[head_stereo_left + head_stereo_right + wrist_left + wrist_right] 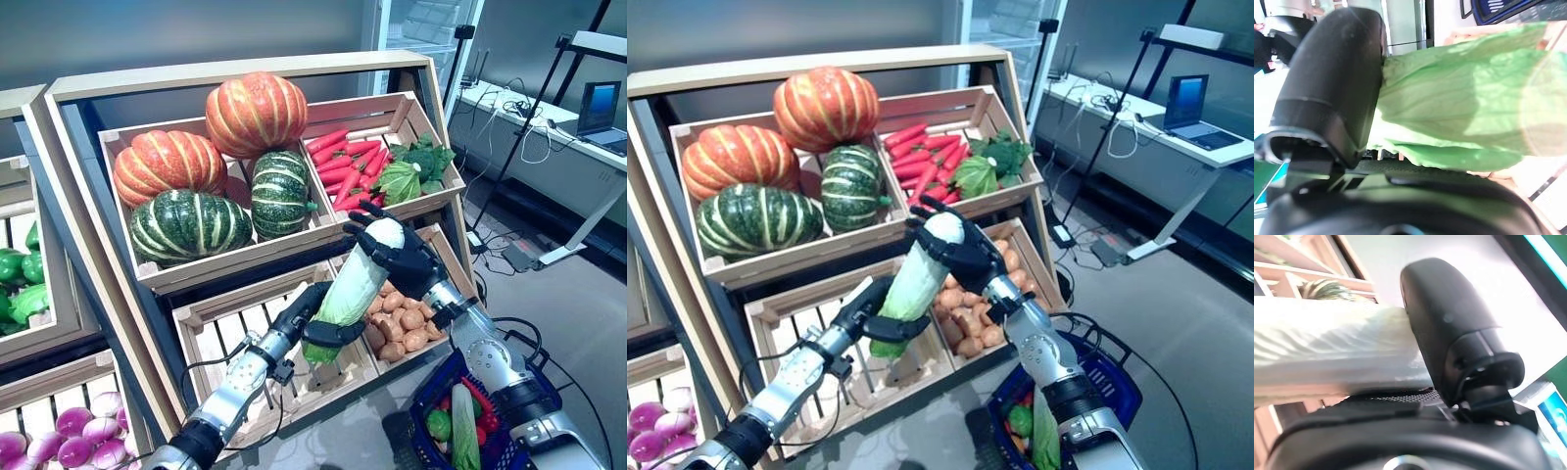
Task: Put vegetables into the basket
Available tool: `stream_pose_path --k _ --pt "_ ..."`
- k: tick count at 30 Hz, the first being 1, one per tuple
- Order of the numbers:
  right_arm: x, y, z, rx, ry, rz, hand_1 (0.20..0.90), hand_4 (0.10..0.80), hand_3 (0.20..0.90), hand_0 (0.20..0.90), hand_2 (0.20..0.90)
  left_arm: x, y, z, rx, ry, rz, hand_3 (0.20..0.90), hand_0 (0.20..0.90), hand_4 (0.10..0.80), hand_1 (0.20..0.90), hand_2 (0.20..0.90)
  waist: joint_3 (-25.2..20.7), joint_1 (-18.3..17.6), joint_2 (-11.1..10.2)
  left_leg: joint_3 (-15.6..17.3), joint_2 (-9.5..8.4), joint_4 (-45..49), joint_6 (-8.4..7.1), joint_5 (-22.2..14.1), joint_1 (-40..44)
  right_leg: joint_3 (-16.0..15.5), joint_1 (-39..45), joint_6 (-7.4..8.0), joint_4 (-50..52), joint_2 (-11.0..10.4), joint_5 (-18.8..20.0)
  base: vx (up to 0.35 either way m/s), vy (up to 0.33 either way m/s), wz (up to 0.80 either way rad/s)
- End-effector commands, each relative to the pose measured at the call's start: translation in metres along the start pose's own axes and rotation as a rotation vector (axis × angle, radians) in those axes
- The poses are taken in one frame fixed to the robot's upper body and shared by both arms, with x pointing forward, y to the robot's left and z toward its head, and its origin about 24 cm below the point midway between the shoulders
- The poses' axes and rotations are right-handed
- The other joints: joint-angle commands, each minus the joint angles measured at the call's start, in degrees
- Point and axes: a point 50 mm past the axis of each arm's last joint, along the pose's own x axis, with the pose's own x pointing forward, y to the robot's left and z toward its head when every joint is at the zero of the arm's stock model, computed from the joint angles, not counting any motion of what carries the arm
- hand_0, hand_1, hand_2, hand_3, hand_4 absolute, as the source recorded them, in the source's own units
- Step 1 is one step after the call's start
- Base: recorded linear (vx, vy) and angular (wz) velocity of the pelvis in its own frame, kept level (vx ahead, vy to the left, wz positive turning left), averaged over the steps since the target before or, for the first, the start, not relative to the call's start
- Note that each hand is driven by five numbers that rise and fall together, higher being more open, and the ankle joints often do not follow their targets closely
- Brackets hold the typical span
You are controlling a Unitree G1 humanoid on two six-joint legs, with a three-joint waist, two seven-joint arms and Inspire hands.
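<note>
A long pale-green and white napa cabbage (361, 279) hangs tilted between both robot hands, above the slatted wooden crates. The left robot hand (312, 318) has its fingers and thumb curled round the leafy green lower end; the right robot hand (404, 257) is only starting to close round the white upper end. Just beside the right robot hand lies a wooden crate of small brown potatoes (400, 321). Below the right arm stands a dark-blue plastic shopping basket (433, 390), already holding green and red vegetables. Beyond the right robot hand, red carrots (345, 164) and striped pumpkins (201, 162) fill the upper crates.
</note>
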Motion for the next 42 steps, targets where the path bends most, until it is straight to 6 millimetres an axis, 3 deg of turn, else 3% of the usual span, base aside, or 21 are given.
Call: stream_pose_path --k 1,13,14,17,29,39,41,42 --pt "0.039 0.022 0.038 -0.085 -0.113 0.137 0.3 0.4 0.3 0.3 0.3 0.028 0.003 0.056 0.097 -0.278 -0.043 0.3 0.3 0.4 0.3 0.3 -2.3 -0.39 -2.57 -0.82 -3.83 0.07 4.29 -4.86 -1.04 1.87 3.93 -2.05 0.15 -0.2 -5.32 0.0 0.0 0.0" --pt "0.031 0.001 0.054 -0.177 -0.128 -0.007 0.3 0.4 0.3 0.3 0.3 0.024 0.012 0.052 0.118 -0.267 0.003 0.3 0.3 0.4 0.3 0.3 -2.25 -0.86 -2.58 0.11 -3.68 0.07 4.14 -4.8 -1.03 2.4 3.64 -1.9 0.15 -0.11 -5.06 0.0 0.0 0.0" --pt "0.029 -0.003 0.057 -0.187 -0.132 -0.032 0.3 0.4 0.3 0.3 0.3 0.024 0.013 0.051 0.118 -0.259 0.01 0.9 0.9 0.8 0.9 0.9 -2.27 -0.92 -2.59 0.21 -3.68 0.07 4.13 -4.82 -1.05 2.5 3.59 -1.88 0.15 -0.1 -5.06 0.0 0.0 0.0" --pt "0.023 -0.014 0.066 -0.244 -0.145 -0.108 0.3 0.4 0.3 0.3 0.3 0.022 0.019 0.05 0.132 -0.235 0.016 0.9 0.9 0.8 0.9 0.9 -2.29 -0.99 -2.53 0.44 -3.66 0.07 4.12 -4.85 -1.04 2.72 3.51 -1.84 0.15 0.01 -4.98 -0.009 0.002 -0.03" --pt "-0.066 -0.08 0.126 -0.593 -0.142 -0.509 0.3 0.4 0.3 0.3 0.3 -0.032 0.088 0.016 0.221 -0.032 0.229 0.9 0.9 0.8 0.9 0.9 -1.06 -2.46 -2.18 2.11 -3.46 0.07 3.89 -4.42 -1.61 3.75 2.3 -1.7 0.15 0.44 -4.25 -0.03 -0.01 -0.05" --pt "-0.116 -0.101 0.148 -0.768 -0.176 -0.831 0.3 0.4 0.3 0.3 0.3 -0.062 0.109 0.003 0.255 0.055 0.334 0.9 0.9 0.8 0.9 0.9 0.3 -3.32 -1.43 3.65 -3.19 0.07 3.85 -4.31 -1.95 5.06 1.23 -1.82 0.15 0.67 -4.03 -0.026 -0.015 -0.11" --pt "-0.118 -0.103 0.146 -0.774 -0.195 -0.883 0.3 0.4 0.3 0.3 0.3 -0.061 0.111 0.006 0.252 0.042 0.357 0.9 0.9 0.8 0.9 0.9 1.2 -3.32 -1.09 4.22 -3.18 0.07 3.96 -3.57 -1.92 5.39 0.85 -2.22 0.43 0.6 -4.1 -0.07 -0.026 -0.15" --pt "-0.116 -0.104 0.151 -0.781 -0.237 -0.92 0.3 0.4 0.3 0.3 0.3 -0.055 0.113 0.014 0.254 0.003 0.375 0.9 0.9 0.8 0.9 0.9 3.18 -3.2 -0.84 4.05 -2.57 6.15 3.96 -4.74 -5.71 5.54 -2.87 -2.93 6.38 -0.28 -6.12 -0.291 -0.05 -0.14"
